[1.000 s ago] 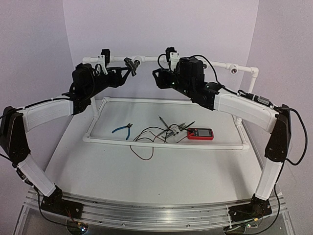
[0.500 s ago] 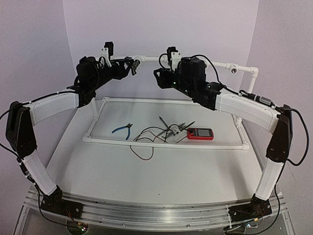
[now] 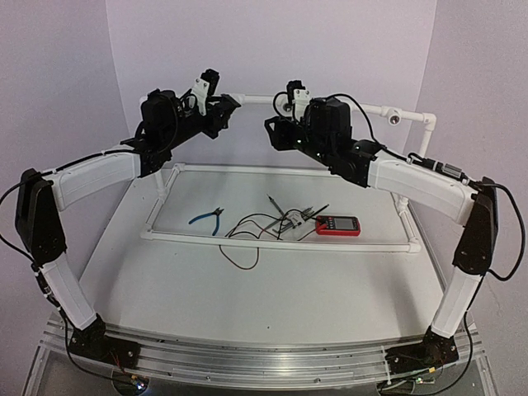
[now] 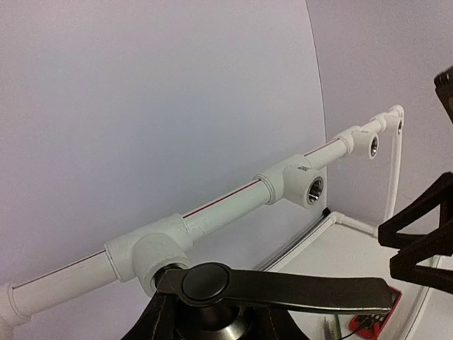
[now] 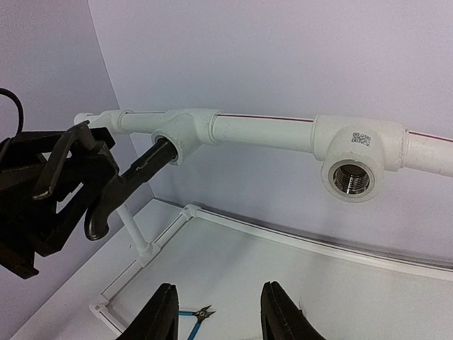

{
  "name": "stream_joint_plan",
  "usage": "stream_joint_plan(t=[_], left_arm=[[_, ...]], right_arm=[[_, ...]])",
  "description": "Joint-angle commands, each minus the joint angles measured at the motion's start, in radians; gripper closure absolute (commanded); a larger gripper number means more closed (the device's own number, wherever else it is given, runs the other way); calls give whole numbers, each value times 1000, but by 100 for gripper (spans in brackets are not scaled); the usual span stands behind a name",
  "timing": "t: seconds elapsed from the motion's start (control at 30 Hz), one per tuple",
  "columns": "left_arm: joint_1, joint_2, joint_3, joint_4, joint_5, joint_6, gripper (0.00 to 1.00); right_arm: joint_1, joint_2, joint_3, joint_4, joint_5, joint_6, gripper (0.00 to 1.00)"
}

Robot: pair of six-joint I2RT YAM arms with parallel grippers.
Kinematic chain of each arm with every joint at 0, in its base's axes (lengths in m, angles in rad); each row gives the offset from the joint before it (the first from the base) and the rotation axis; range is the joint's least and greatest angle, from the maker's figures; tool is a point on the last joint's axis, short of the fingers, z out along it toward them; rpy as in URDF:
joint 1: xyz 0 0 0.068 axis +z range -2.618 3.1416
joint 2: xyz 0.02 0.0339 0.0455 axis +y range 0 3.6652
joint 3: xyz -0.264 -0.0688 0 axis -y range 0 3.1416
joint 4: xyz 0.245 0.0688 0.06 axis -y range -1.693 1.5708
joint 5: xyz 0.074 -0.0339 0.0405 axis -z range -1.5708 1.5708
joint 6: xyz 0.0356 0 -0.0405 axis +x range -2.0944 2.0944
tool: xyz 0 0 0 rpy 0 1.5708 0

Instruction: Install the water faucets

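Both arms raised high, elbows bent, wrists turned inward; left end effector (image 5: 99,166) fingers pinched close, right end effector (image 5: 218,312) fingers parted

Left arm (image 3: 95,177): white casings on the long links, black housings at the joints
Right arm (image 3: 412,183): same white links and black joints, with a bulkier black block near the wrist
Bases (image 3: 97,338): small black blocks with thin wires around them
Cables (image 3: 351,106): black, looped over the right wrist; one carries what looks like a grey plug near the elbow
Camera mounts (image 3: 200,85): white brackets topped with black modules
Right gripper (image 5: 216,315): matte black fingers (image 5: 161,315) with rounded tips
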Motion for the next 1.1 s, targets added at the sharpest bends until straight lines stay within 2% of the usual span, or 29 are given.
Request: stream_joint_plan(t=[0.0, 0.17, 0.3, 0.4, 0.5, 0.63, 0.73, 0.93, 1.07], left_arm=[[1, 20, 91, -76, 21, 409, 83], [1, 36, 140, -199, 75, 765, 83], [0, 47, 158, -265, 79, 966, 81], [1, 53, 160, -317, 81, 1093, 76], [0, 53, 163, -380, 90, 1156, 68], [0, 32, 164, -362, 112, 1117, 47], [1, 4, 165, -352, 129, 1080, 37], [8, -94, 129, -450, 211, 965, 26], [67, -149, 115, -496, 297, 737, 25]], right_arm=[[-3, -67, -13, 43, 10, 5, 58], [-2, -69, -15, 50, 1, 9, 58], [-3, -67, -15, 55, -6, 13, 58], [-3, -63, -12, 56, -10, 15, 58], [-3, -58, -5, 56, -15, 17, 56], [-6, -55, 5, 58, -45, 25, 52], [-33, -51, 17, 66, -138, 71, 46], [-75, 34, 134, 91, -379, 120, 36], [-79, 140, 284, 91, -439, 160, 32]])
